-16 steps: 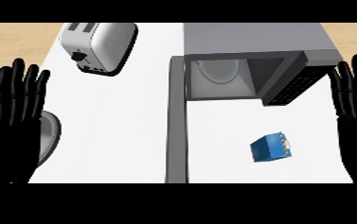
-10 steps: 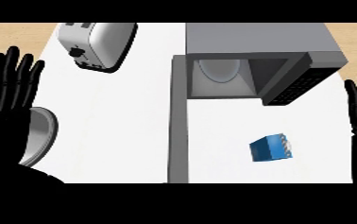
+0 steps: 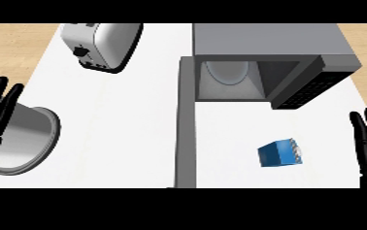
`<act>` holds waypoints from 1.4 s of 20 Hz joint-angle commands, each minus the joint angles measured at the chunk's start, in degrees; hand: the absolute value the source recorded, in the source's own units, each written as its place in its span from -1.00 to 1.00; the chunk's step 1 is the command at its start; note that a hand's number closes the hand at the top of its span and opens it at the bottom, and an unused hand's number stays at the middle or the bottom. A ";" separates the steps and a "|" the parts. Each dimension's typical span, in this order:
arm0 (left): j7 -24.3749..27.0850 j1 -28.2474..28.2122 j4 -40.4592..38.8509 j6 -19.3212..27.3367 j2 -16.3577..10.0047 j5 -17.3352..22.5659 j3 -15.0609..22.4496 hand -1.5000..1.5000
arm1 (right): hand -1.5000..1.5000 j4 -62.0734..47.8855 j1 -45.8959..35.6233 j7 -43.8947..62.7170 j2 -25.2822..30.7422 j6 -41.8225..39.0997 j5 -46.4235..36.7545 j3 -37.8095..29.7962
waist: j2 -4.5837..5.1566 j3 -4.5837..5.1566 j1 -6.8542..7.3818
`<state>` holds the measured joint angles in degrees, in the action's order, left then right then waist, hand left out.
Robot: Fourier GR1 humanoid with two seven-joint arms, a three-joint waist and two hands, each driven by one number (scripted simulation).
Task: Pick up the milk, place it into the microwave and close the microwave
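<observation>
Left hand [image 3: 10,106] cut by left edge, only straight fingers show. Right hand [image 3: 358,138] mostly off right edge, fingers only. Metal bowl [image 3: 32,141] clipped at left. Toaster [image 3: 100,42] and microwave [image 3: 269,40] cropped at top.

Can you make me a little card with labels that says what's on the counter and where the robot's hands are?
milk: blue carton on the counter, in front of the microwave, not held
microwave: back right
door: open
toaster: back left
metal bowl: left edge
left hand: open, at the left edge
right hand: open, at the right edge
</observation>
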<state>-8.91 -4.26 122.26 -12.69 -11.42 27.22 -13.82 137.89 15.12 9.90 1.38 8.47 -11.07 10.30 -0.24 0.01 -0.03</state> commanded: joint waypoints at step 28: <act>-4.63 -22.36 11.56 -19.17 3.96 24.58 -21.43 -1.00 | -1.00 -41.36 8.46 -31.59 -1.34 7.85 3.28 -10.78 | 0.14 -0.03 0.52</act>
<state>-14.12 -23.62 131.78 -29.09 -11.94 52.84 -35.40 104.00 24.50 -16.87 0.66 15.84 -7.58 0.34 -0.11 -0.03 0.36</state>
